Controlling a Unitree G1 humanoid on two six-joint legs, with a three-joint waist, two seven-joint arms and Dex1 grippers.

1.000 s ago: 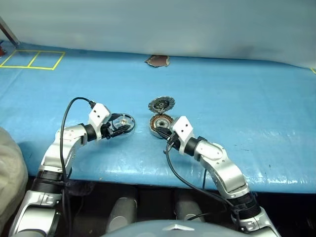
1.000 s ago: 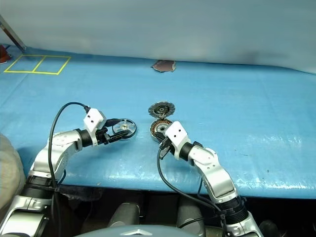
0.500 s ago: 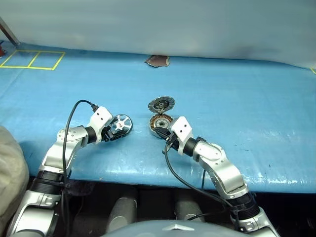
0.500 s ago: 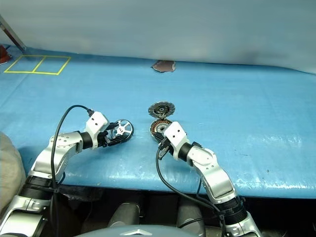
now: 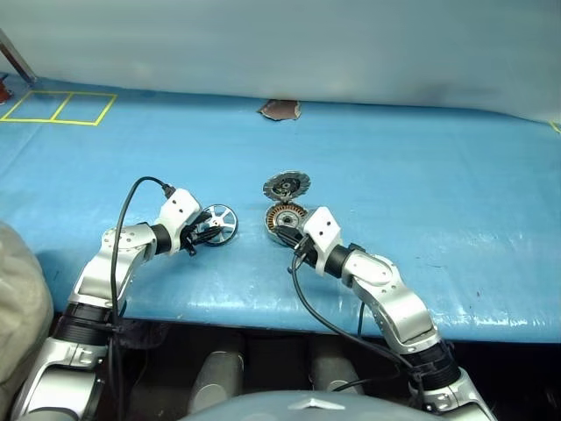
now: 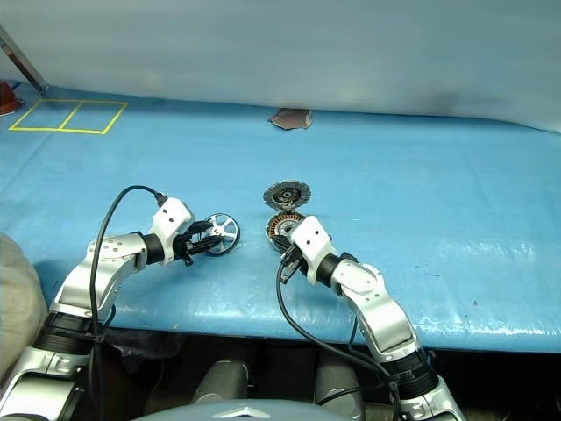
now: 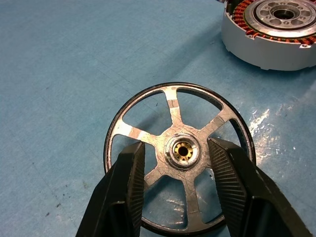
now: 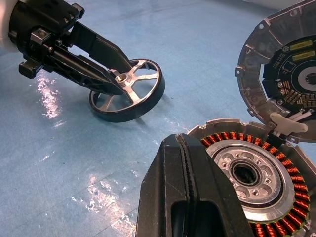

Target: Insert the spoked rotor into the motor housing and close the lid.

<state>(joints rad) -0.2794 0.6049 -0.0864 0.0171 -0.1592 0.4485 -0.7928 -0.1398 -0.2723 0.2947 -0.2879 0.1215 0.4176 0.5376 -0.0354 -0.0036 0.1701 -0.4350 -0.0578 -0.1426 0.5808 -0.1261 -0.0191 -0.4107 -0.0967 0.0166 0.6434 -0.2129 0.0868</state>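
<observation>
Left gripper (image 7: 177, 153) jaws straddling the spoked rotor (image 7: 178, 157) hub; right gripper (image 8: 190, 197) pressed together beside the motor housing (image 8: 252, 177)

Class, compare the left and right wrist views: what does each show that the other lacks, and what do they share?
Left wrist view alone: the spoked rotor's brass-coloured hub centre. Right wrist view alone: the open lid and the shut right gripper. Shared: the rotor, the motor housing, the left gripper astride the hub, the blue cover.

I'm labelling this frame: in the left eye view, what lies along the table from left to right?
Left pincer → spoked rotor → motor housing with its open lid behind it → right pincer.
</observation>
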